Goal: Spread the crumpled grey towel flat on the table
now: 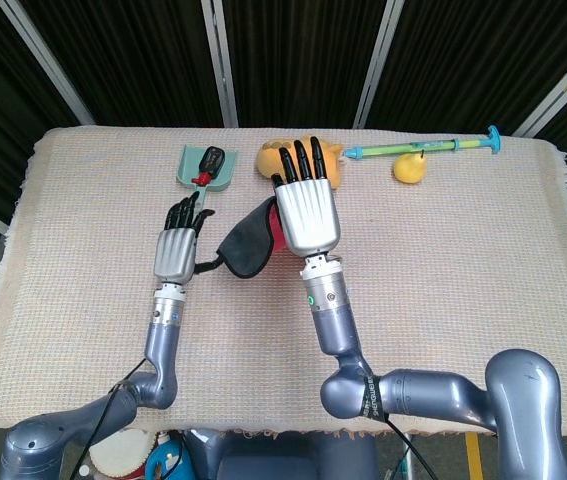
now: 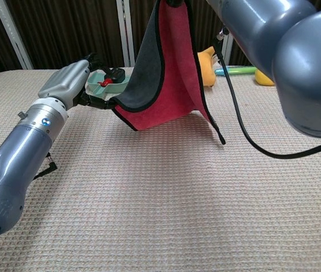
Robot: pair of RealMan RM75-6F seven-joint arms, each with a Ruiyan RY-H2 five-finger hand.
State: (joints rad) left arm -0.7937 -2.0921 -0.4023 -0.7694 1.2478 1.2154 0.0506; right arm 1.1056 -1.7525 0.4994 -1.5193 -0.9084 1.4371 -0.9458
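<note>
The towel (image 2: 168, 73), grey on one face and red on the other with a black hem, hangs above the table. My right hand (image 1: 306, 205) is raised over it, and the cloth drops from under its palm; in the chest view the grip itself lies above the frame's top edge. My left hand (image 2: 68, 84) has the towel's lower left corner on its thumb and holds it out sideways, a little above the table. In the head view only a dark fold of the towel (image 1: 246, 247) shows between the left hand (image 1: 176, 250) and the right hand.
A beige woven cloth (image 1: 463, 280) covers the table. At the back stand a teal dustpan with a small brush (image 1: 203, 165), a yellow plush toy (image 1: 335, 165), a yellow fruit (image 1: 409, 168) and a long teal-green stick (image 1: 423, 148).
</note>
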